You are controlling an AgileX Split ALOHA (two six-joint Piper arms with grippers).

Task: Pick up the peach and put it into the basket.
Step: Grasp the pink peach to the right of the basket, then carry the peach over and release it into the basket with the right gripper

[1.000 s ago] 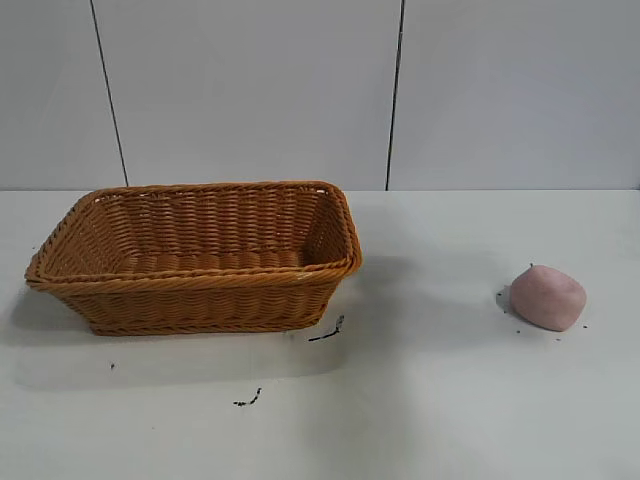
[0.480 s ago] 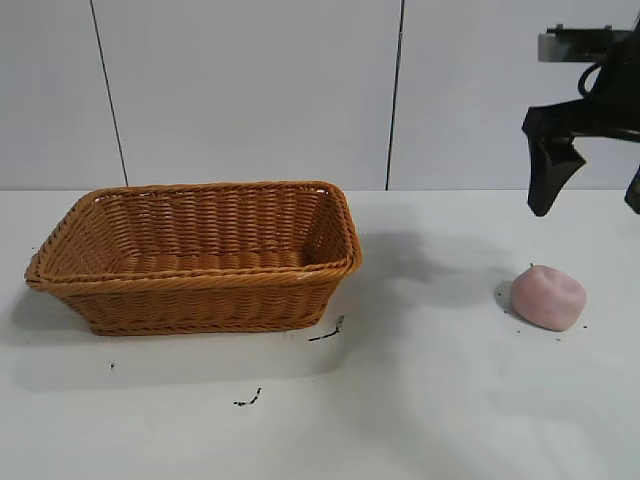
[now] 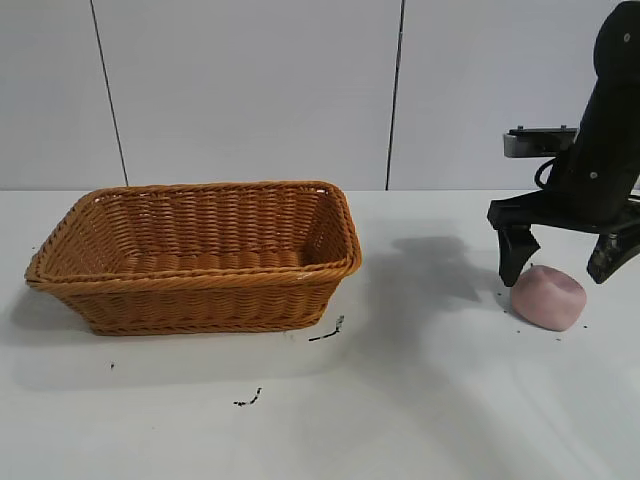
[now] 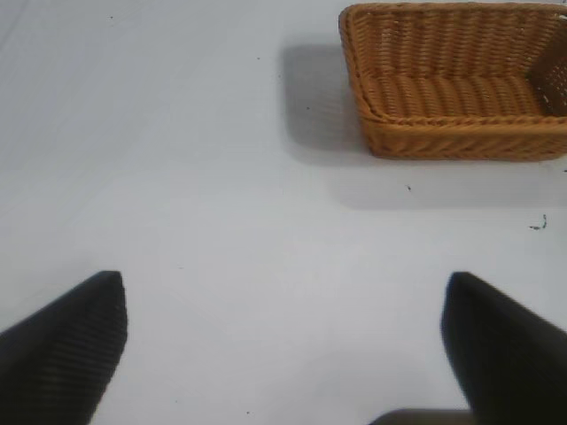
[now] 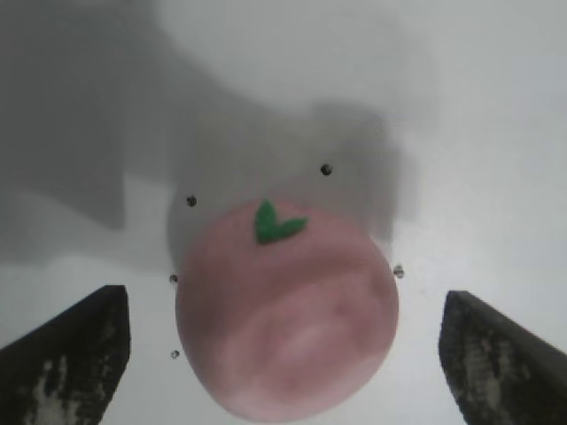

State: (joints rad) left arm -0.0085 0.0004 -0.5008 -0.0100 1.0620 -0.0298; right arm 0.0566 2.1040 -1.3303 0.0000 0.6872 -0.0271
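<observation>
Exterior view: the peach (image 3: pixel 548 297) sits on the counter (image 3: pixel 420 400), well apart from the basket (image 3: pixel 200 255) on its left. The right end effector (image 3: pixel 560 262) hangs just above the peach with its jaws spread wide, one finger at each side, nothing gripped. In the right wrist view the peach (image 5: pixel 285 310) lies centred between the two fingertips (image 5: pixel 66 354), green leaf on top. The left end effector (image 4: pixel 283 350) is open over bare counter, away from the work.

Assessment: the peach appears light, matte and probably soft, so slip risk is low but squeezing could deform it. Its flattened, rounded form favours a hold across the widest part, low on the flanks, with moderate closing force.
</observation>
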